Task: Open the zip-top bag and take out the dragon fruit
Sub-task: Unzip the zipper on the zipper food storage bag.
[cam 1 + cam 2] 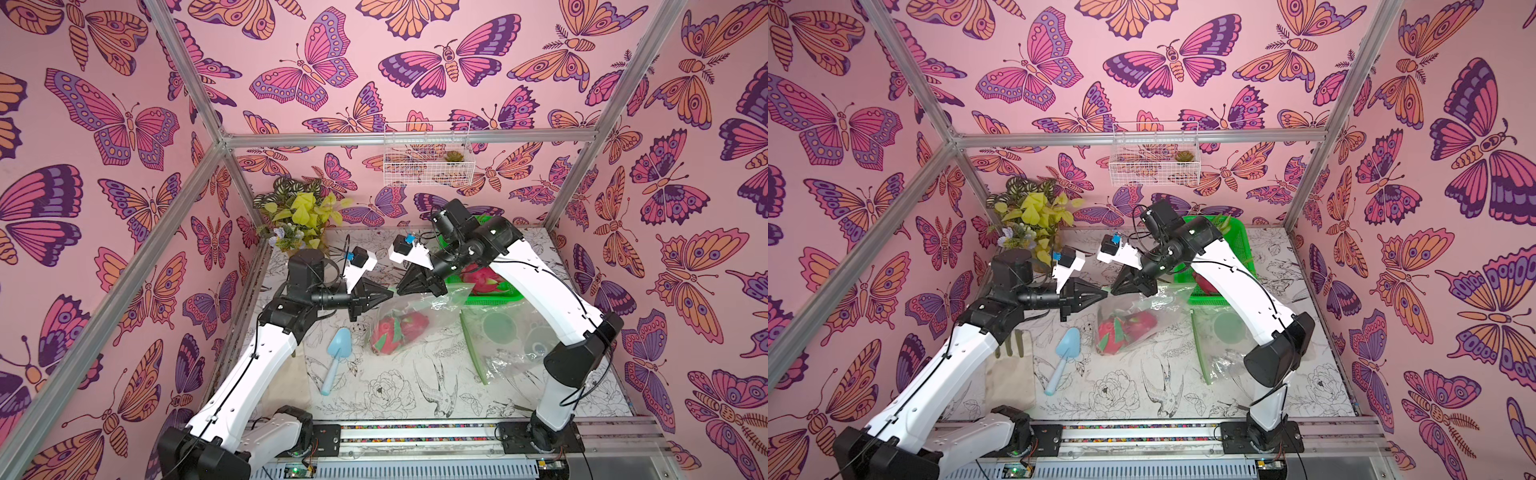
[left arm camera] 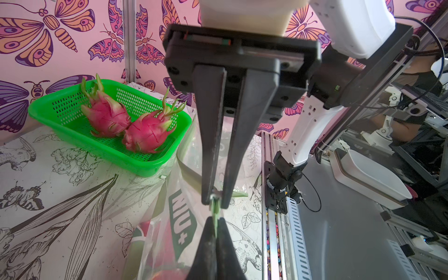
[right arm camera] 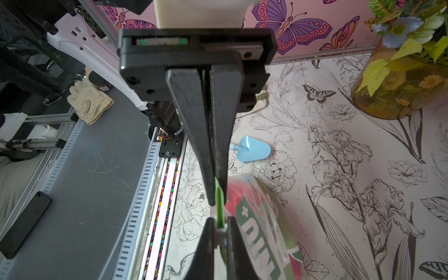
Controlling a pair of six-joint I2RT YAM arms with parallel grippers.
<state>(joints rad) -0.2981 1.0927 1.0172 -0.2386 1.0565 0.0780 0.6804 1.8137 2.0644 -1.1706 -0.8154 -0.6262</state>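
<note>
Both end effectors, left (image 1: 390, 294) and right (image 1: 400, 286), pinch the zip-top bag (image 1: 409, 322) (green strip).

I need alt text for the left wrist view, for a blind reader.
Both grippers, the left gripper and the right gripper, pinch the green zip strip of a clear bag from opposite sides. Behind, two dragon fruits lie in a green basket.

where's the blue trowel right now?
In both top views the blue trowel lies flat on the table, below the left gripper and just left of the bagged dragon fruit.
</note>
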